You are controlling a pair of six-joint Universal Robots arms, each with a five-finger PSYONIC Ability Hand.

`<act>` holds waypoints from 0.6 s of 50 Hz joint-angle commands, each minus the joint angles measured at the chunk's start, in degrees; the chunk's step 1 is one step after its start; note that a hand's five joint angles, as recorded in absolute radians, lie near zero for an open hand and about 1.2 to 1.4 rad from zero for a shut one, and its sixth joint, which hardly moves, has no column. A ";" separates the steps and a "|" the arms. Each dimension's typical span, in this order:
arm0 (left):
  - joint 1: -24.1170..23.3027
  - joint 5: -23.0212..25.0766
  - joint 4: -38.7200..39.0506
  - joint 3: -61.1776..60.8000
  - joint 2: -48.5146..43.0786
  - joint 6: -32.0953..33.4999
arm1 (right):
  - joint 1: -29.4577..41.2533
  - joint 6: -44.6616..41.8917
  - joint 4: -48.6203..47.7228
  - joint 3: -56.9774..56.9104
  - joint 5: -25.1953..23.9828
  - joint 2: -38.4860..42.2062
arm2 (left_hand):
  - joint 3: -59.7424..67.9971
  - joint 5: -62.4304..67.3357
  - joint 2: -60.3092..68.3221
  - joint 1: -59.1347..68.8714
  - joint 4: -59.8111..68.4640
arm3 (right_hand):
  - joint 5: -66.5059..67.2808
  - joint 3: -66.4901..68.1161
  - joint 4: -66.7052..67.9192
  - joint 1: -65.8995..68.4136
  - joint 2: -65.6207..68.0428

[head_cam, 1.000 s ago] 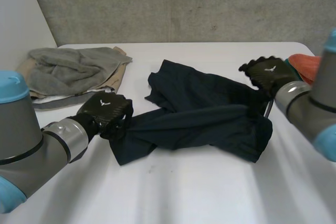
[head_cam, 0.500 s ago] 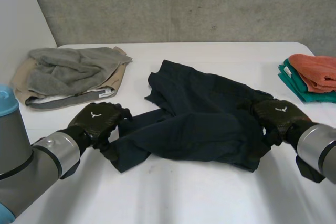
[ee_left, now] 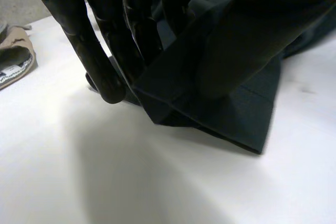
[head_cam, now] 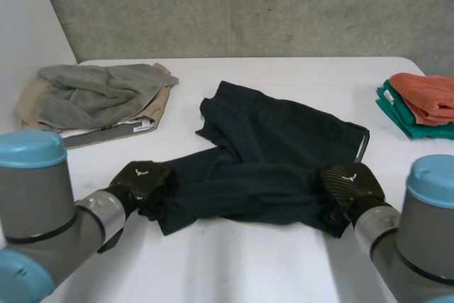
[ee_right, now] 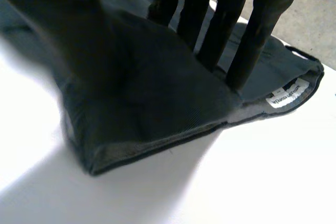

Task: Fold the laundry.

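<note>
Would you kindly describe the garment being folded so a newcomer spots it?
On the white table, look midway between the crumpled grey-and-beige cloth pile and the orange and green folded towels. The dark navy garment lies there, the only near-black cloth.

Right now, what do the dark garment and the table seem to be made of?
Dark garment: soft matte cloth, probably cotton or a blend; it creases, has a stitched hem and a sewn-in label. Table: smooth hard white top, faint sheen, perhaps laminate; it shows soft reflections.
</note>
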 commanded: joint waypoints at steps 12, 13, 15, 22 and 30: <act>0.97 -4.37 24.97 44.15 -5.52 3.70 | -0.05 -13.89 -22.00 -43.22 -0.75 9.01 | 15.16 15.37 14.83 14.30 14.87 | 21.21 20.31 19.58 21.15 18.86; 0.97 -4.55 27.63 45.66 -5.52 3.00 | -0.23 -13.01 -26.03 -44.27 -0.84 8.93 | 15.16 15.37 14.83 14.30 14.87 | 21.21 20.31 19.58 21.15 18.86; 1.15 -5.07 31.94 48.30 -5.61 1.24 | -0.67 -10.64 -36.31 -46.30 -0.76 8.84 | 15.16 15.37 14.83 14.30 14.87 | 21.21 20.31 19.58 21.15 18.86; 2.82 -6.92 30.75 52.45 -5.87 -3.51 | -1.90 -5.18 -45.41 -50.35 -0.05 10.59 | 15.16 15.37 14.83 14.30 14.87 | 21.21 20.31 19.58 21.15 18.86; 3.26 -3.94 21.08 39.29 -4.55 -4.39 | -2.16 0.00 -30.48 -46.23 -9.26 14.02 | 15.16 15.37 14.83 14.30 14.87 | 21.21 20.31 19.58 21.15 18.86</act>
